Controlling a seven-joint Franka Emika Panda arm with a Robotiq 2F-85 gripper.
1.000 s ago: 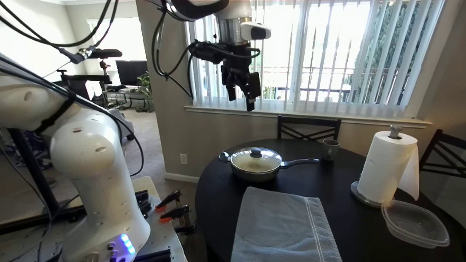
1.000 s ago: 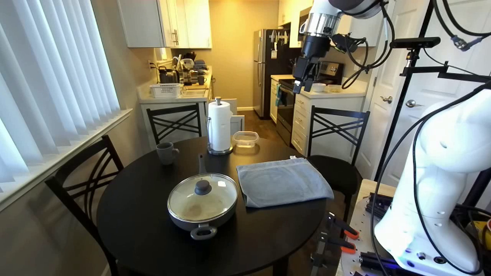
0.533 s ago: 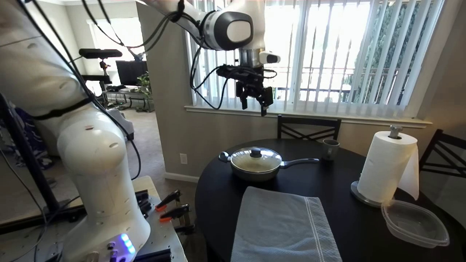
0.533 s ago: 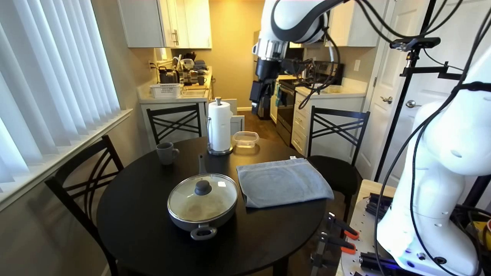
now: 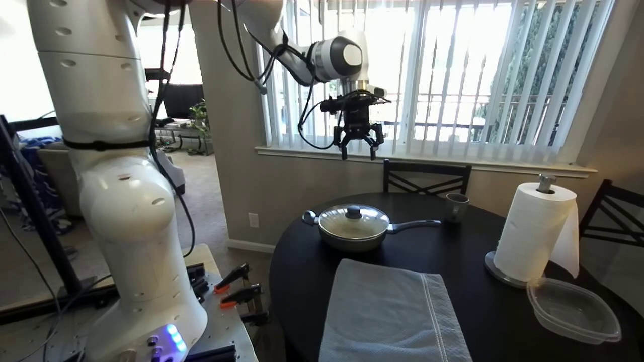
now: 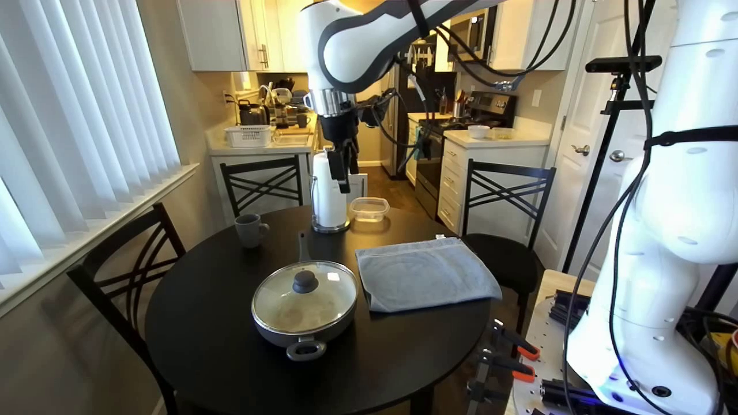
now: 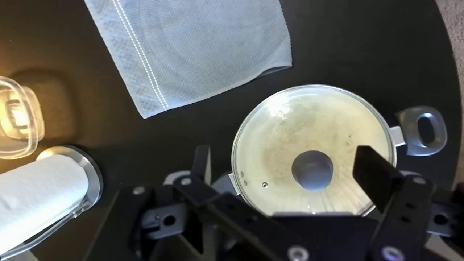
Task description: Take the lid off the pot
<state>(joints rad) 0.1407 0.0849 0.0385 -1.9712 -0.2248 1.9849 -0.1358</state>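
Note:
The pot [image 5: 352, 245] is a shallow round grey pan on the black table [image 5: 292, 286]. It has a long dark handle [image 5: 415, 224] and a short loop handle [image 7: 422, 130] opposite. The glass lid [image 5: 334, 227] with metal rim and dark centre knob [image 5: 353, 211] sits flat on the pot. The lid also shows in an exterior view [image 6: 288, 311] and in the wrist view [image 7: 290, 119]. My gripper [image 5: 358, 155] is open and empty, well above the pot, fingers pointing down. In the wrist view the knob [image 7: 312, 170] appears between the spread fingertips [image 7: 282, 152], nearer the right one.
A folded grey towel [image 5: 387, 306] lies beside the pot. A paper towel roll [image 5: 533, 231] stands on the table with a clear plastic container [image 5: 573, 309] beside it. A grey mug [image 5: 457, 207] stands near the long handle's end. Black chairs [image 6: 138, 265] surround the table.
My arm has swung out over the table and the gripper has come lower, to above the pot. The gripper has turned so both fingers show spread. The pot and lid have not moved.

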